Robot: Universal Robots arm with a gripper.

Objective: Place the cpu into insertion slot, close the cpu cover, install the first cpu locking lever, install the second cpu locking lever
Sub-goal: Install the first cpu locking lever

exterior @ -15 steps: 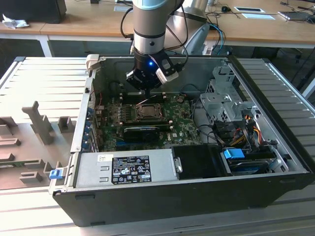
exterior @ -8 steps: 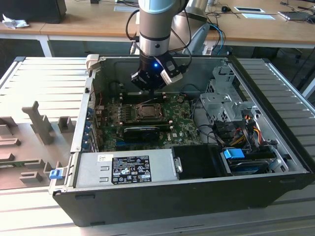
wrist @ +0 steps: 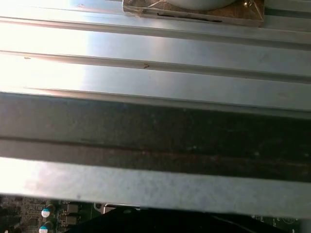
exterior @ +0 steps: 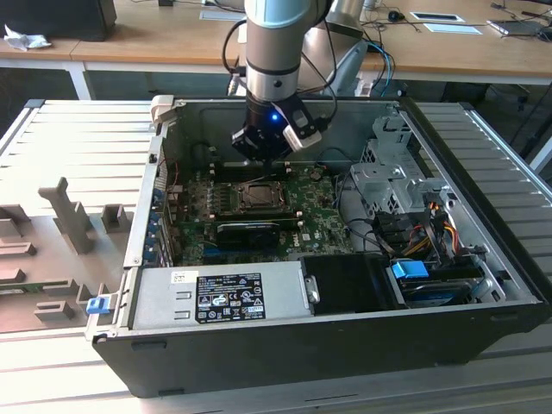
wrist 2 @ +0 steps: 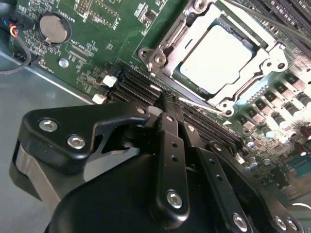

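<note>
Second wrist view — the cpu (wrist 2: pixel 221 58) sits in the insertion slot (wrist 2: pixel 160 58), cpu cover (wrist 2: pixel 272 63) down — jaws clenched, empty.

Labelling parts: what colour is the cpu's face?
Pale silvery-white cpu, clearest in the second wrist view.

pale cpu (wrist 2: pixel 221 58) flat in insertion slot (wrist 2: pixel 160 58), cpu cover (wrist 2: pixel 262 60) closed over it

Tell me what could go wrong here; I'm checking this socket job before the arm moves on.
1. The pincer is shut with its tips low over the black slots beside the socket; a slip could scrape them.
2. The cpu lies under the cover, so a skewed push could stress it.
3. Loose cables crowd the case.
</note>
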